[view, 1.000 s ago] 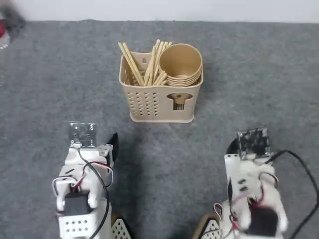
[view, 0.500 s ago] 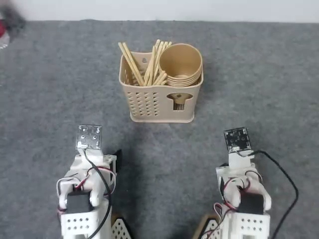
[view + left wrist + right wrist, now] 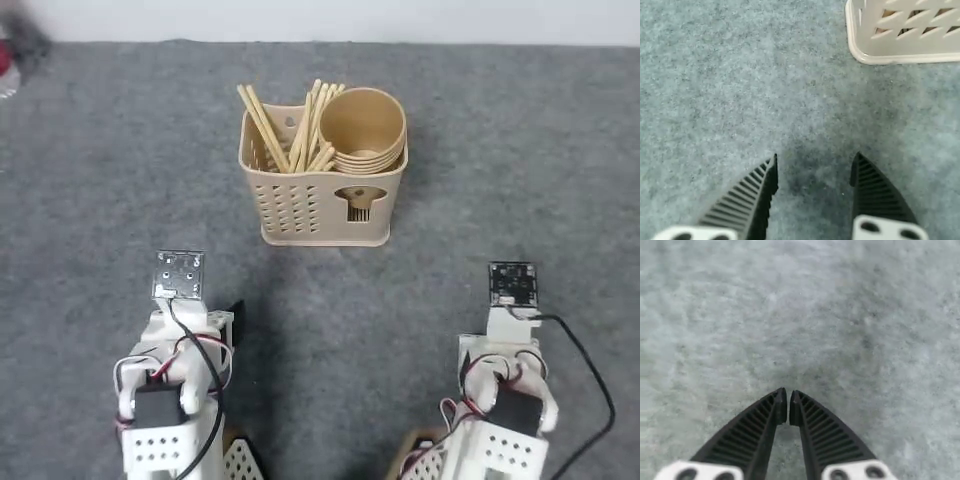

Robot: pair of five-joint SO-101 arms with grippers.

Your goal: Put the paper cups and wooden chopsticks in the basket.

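Down at the near edge of the table (image 3: 90, 180), the left arm (image 3: 170, 345) has its jaws spread wide with nothing between them. The right arm (image 3: 505, 440) has its jaws pressed together, empty too. Farther back sits the basket (image 3: 320, 205), with the paper cups (image 3: 362, 130) stacked inside next to the wooden chopsticks (image 3: 300, 125).

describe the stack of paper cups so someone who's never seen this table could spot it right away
On the grey mat, find the beige slotted basket standing in the middle. The cups are the nested tan stack in its right-hand part, open mouth up. Unlike the thin pale chopsticks leaning beside them, they are round and wide, with several rims showing.
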